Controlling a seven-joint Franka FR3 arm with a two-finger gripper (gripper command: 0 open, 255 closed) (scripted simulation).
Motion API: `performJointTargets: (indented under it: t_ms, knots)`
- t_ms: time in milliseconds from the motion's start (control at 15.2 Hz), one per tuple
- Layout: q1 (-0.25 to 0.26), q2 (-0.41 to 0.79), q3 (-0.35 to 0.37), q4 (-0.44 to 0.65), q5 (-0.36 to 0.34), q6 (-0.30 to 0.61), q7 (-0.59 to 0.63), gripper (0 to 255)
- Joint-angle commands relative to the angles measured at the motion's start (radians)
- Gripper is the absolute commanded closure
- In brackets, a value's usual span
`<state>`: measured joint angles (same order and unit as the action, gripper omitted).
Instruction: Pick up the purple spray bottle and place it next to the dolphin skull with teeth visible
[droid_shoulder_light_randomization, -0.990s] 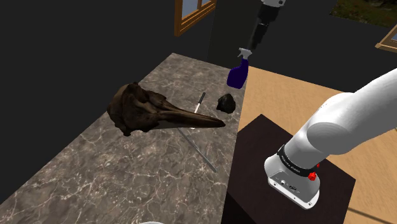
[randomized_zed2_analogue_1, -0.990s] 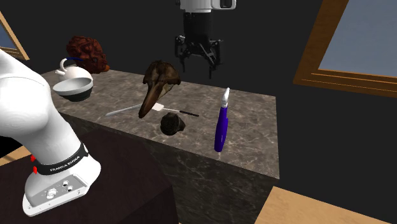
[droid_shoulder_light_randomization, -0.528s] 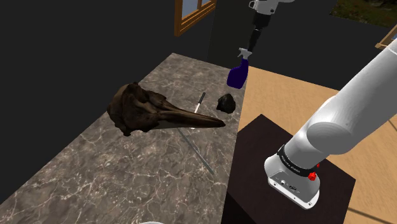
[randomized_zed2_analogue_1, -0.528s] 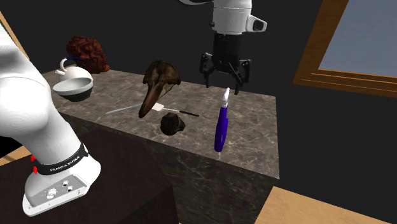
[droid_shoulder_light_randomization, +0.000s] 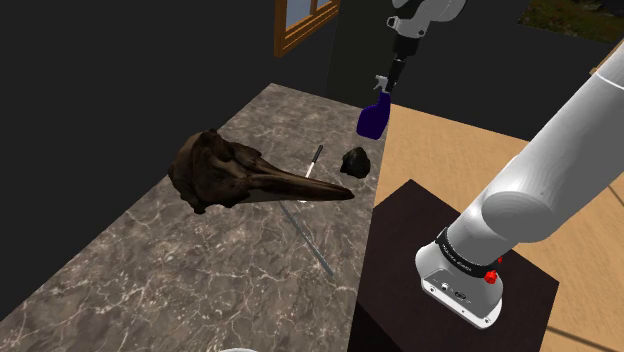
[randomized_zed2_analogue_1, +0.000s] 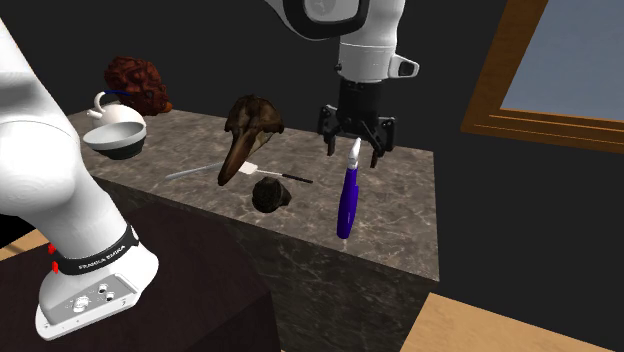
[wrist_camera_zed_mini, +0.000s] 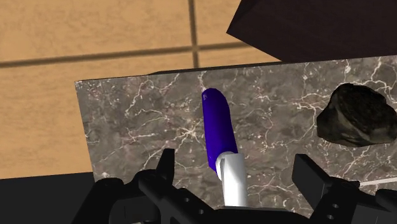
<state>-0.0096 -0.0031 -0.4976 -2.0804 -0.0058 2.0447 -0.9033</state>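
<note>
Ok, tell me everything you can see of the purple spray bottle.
The spray bottle has a deep purple body, slim in the second exterior view and broader in the shoulder view, topped by a pale white spray head. It stands roughly upright on the marbled counter, near one end and edge, apart from the dark rock. The open gripper straddles the head; its fingers do not seem to touch it.

I see the purple spray bottle standing at the bench's far right corner, my pincer right over its top. The dark skull lies well left, with a black lump near its beak tip.
</note>
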Motion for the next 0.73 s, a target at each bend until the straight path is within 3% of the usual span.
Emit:
performJointTargets:
  t_ms: [0, 396, 462, 660]
  knots:
    - [-0.001, 0.005, -0.001, -0.006, 0.003, 0.011, -0.003, 0]
    - [-0.001, 0.005, -0.001, -0.006, 0.003, 0.011, -0.003, 0]
    - [-0.001, 0.005, -0.001, -0.006, 0.003, 0.011, -0.003, 255]
    - [-0.001, 0.005, -0.001, -0.006, 0.003, 0.011, -0.003, 255]
